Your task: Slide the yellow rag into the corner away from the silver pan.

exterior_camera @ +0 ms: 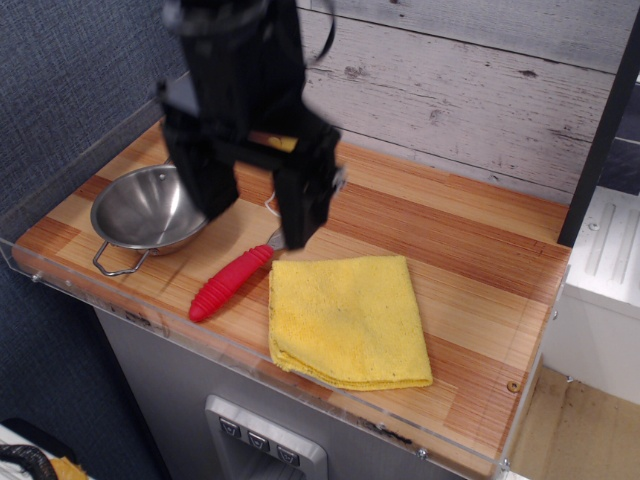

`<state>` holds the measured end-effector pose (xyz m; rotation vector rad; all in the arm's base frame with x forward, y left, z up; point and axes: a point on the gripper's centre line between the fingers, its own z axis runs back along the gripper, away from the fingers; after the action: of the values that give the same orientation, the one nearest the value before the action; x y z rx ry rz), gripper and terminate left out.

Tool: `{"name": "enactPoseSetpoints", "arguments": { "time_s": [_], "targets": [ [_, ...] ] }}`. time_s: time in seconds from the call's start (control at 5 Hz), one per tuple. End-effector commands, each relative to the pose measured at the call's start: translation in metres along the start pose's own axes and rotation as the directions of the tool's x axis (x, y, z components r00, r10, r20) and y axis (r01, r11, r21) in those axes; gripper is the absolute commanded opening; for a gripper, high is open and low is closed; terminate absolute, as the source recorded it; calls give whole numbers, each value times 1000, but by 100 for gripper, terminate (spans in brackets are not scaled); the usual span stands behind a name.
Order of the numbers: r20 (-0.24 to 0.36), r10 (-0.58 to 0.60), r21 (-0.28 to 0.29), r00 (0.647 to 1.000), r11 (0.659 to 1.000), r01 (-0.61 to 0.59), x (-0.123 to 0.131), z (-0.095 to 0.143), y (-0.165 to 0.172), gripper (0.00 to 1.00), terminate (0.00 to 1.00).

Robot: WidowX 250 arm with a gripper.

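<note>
Whitewashed plank wall [480, 90] backs a striped wooden tabletop [480, 250], with a black post [600, 130] standing at the right rear where wall and tabletop meet; that junction is the corner [560, 225].

Yellow rag [346, 318]: folded, roughly square, lying flat near the front edge of the tabletop, slightly right of centre. It is well apart from the corner, with bare wood between them.

Red-handled fork [228, 283]: lies diagonally just beside the rag's left edge. Its tines are hidden behind the hand.

Silver pan [148, 210]: sits at the left end of the tabletop, upright, with one wire loop handle visible at its front. Its right side is partly covered by the hand.

Hand [252, 215]: black, blurred, hanging above the tabletop between the pan and the rag. Its two fingers [300, 205] point down and are spread wide, holding nothing. The right finger tip is near the rag's rear left corner; it is not touching the rag.

Clear plastic rim [150, 320]: runs along the tabletop's front and left edges.
</note>
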<state>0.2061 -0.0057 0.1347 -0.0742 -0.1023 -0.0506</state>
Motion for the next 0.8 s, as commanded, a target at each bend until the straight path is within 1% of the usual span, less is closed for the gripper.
{"name": "enactPoseSetpoints", "arguments": {
  "time_s": [0.0, 0.4, 0.6],
  "targets": [
    [47, -32, -7, 998, 999, 33, 17, -48, 11, 100, 0],
    [56, -47, 13, 997, 999, 47, 28, -73, 7, 100, 0],
    [53, -69, 24, 996, 997, 67, 29, -81, -2, 100, 0]
  ]
}}
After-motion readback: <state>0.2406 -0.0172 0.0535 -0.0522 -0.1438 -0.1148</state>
